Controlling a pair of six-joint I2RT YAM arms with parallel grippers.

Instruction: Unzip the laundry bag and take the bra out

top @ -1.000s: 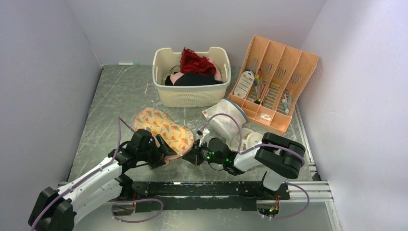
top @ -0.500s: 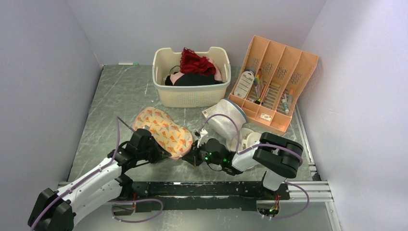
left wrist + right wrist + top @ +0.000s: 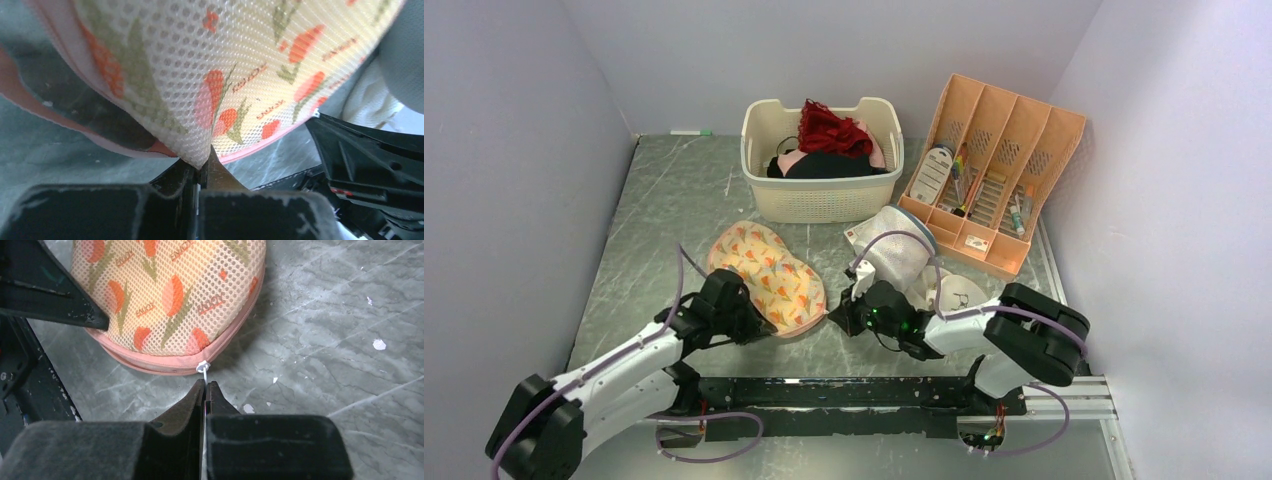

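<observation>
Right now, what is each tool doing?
Left tool: closed, pinching the laundry bag at its edge.
Right tool: closed on the white zipper pull.

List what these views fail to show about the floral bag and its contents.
- The bra: in no view; the printed mesh of the laundry bag hides its contents.
- Zip seam: right wrist view, beyond the zip pull it runs under a black arm part; top view too small.
- Left wrist view: dark gap beside the left gripper, shadow or opening, unclear.
</observation>
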